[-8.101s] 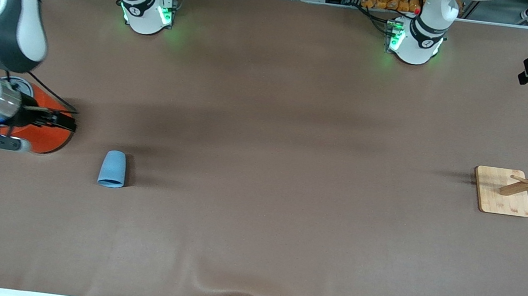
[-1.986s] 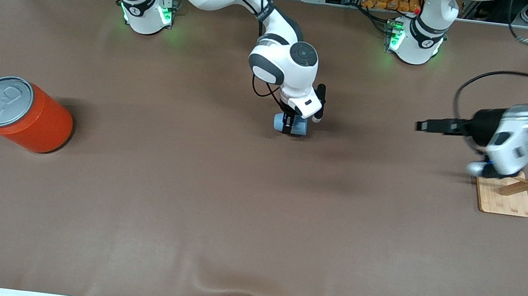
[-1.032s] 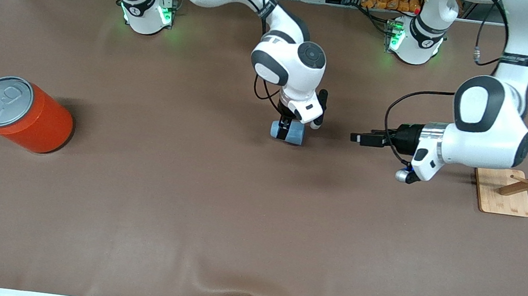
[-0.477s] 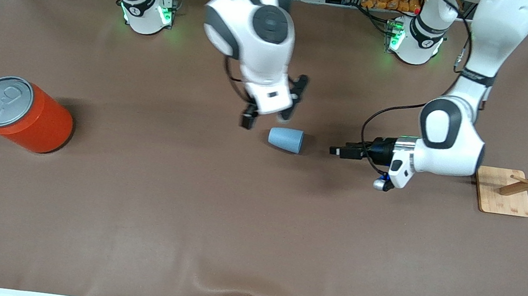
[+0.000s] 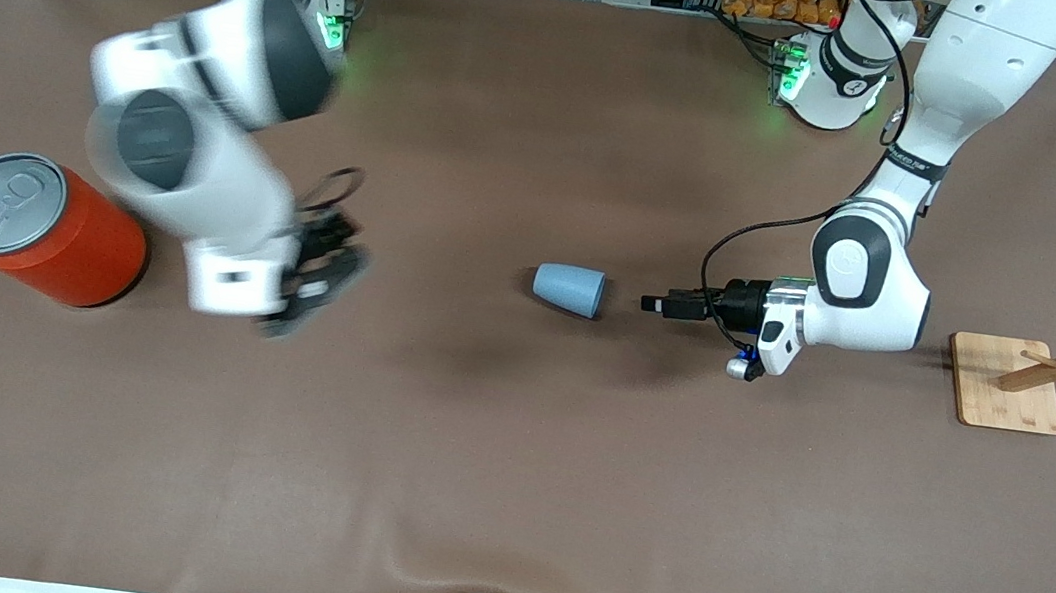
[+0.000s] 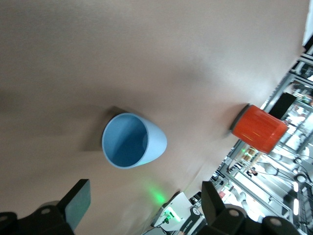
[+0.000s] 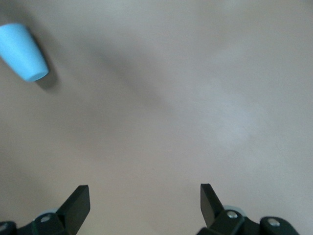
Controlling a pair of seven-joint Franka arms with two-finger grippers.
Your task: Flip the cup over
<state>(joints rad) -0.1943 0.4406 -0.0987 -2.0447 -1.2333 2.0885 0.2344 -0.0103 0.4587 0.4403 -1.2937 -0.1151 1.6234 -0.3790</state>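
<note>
The light-blue cup [image 5: 569, 290] lies on its side near the middle of the table, with its darker-blue mouth turned toward the left arm's end. My left gripper [image 5: 650, 303] is a little above the table and slants down, pointing at that mouth across a short gap, open and empty. In the left wrist view the cup [image 6: 131, 142] shows mouth-on ahead of the gripper [image 6: 145, 198]. My right gripper [image 5: 324, 272] is blurred, open and empty, over bare table between the cup and the orange can. In the right wrist view the cup [image 7: 22, 51] lies far off from the gripper [image 7: 144, 203].
A big orange can [image 5: 43, 227] with a grey pull-tab lid stands at the right arm's end; it also shows in the left wrist view [image 6: 259, 129]. A wooden peg rack [image 5: 1006, 385] on a bamboo base stands at the left arm's end.
My right gripper has let go of the cup, which now lies on the table, and swung away toward the orange can. My left gripper has moved closer to the cup's mouth.
</note>
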